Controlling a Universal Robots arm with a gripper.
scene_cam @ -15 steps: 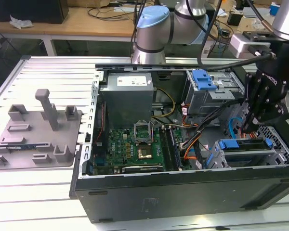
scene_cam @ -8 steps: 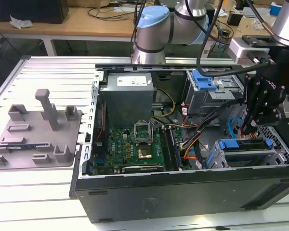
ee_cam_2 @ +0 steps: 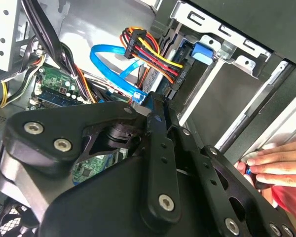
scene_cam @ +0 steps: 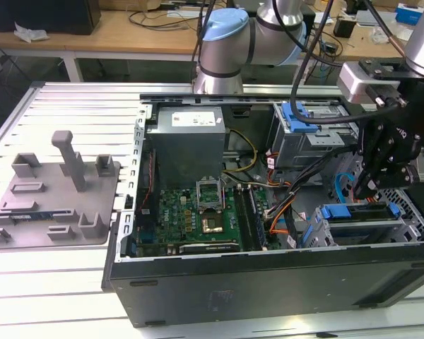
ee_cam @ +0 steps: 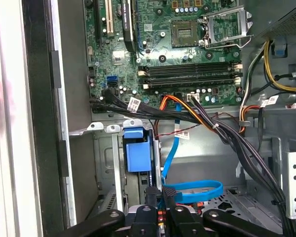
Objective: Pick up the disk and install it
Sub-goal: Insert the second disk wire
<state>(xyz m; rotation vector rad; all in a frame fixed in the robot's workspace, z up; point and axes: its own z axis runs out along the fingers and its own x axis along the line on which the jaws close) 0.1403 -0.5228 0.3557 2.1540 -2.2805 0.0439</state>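
Sitting in the lower bay at the exterior view's right end of the open computer case, the disk lies flat with its blue bracket along the near top edge. In the first wrist view that bracket's blue end shows inside the metal slot, so I judge the disk to be picked up and placed. Whether it is pushed fully home I cannot tell, and a power cable with coloured wires runs to its end; a loose blue data cable loops beside the bay. Just above the disk hangs the robot's hand, its two black fingers nearly closed, most likely with something thin between them. Its tips point down at the bracket, very near it, though contact is not plain. Beyond, the motherboard lies exposed, and a person's hand holds a small thing outside the case.
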